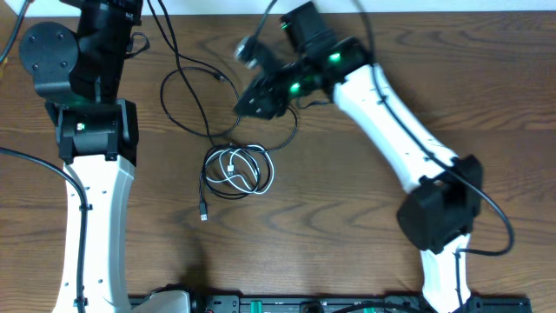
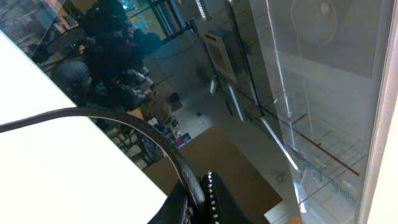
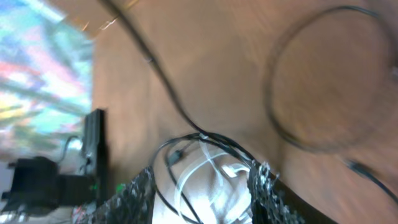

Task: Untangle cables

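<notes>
A white cable (image 1: 252, 178) lies coiled inside a black cable coil (image 1: 211, 178) at the table's middle. A small plug end (image 1: 203, 215) lies just below them. A second black cable (image 1: 174, 109) makes a wide loose loop up and to the left of the coil. My right gripper (image 1: 249, 102) is open and empty. It hovers just above and right of the coil. In the right wrist view the white cable (image 3: 211, 186) and black strands (image 3: 163, 84) show between the open fingers (image 3: 204, 200). My left gripper (image 2: 199, 205) is shut, pointing away from the table.
The left arm (image 1: 87, 130) stands along the table's left side. The right arm (image 1: 391, 122) reaches in from the lower right. Thick black arm wires hang at the top edge (image 1: 161, 17). The table is dark wood (image 1: 347, 217).
</notes>
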